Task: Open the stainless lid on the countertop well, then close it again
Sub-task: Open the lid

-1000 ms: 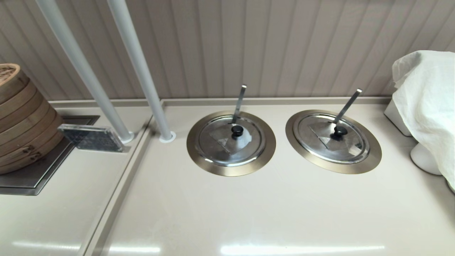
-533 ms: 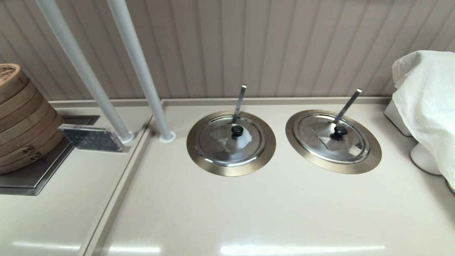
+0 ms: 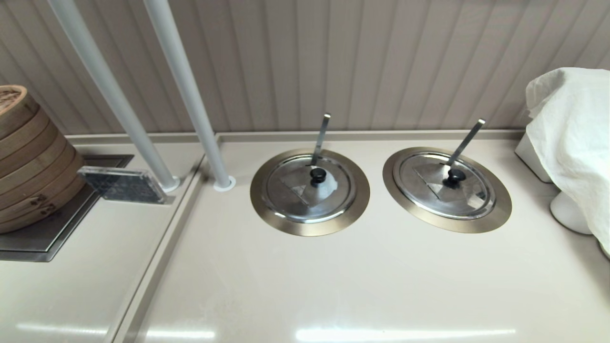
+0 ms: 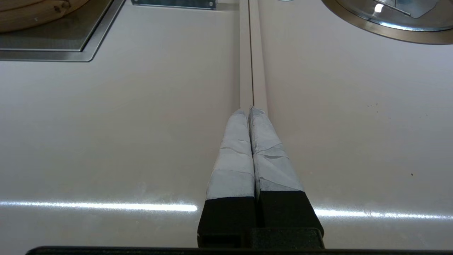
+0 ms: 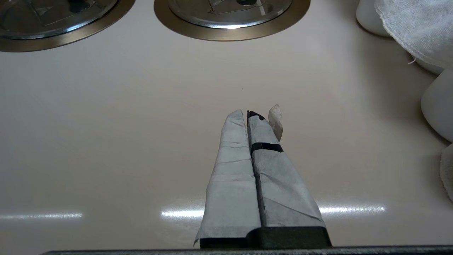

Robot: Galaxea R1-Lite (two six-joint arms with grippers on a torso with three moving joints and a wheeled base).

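The stainless lid (image 3: 464, 193) lies shut on the right countertop well, whose bronze-grey collar (image 3: 495, 212) rings it. Its black knob (image 3: 455, 177) sits beside a wedge flap, and a ladle handle (image 3: 466, 140) sticks up through it. The right wrist view shows this lid (image 5: 198, 10) far ahead of my right gripper (image 5: 246, 114), which is shut and empty over bare counter. My left gripper (image 4: 247, 111) is also shut and empty, hovering over the counter seam (image 4: 251, 53). Neither gripper appears in the head view.
A twin lid with a whitish smear (image 3: 305, 193) covers the left well. Two grey poles (image 3: 190, 95) rise at the back left. A bamboo steamer stack (image 3: 28, 157) stands far left. A white cloth (image 3: 572, 138) drapes over white containers at the right.
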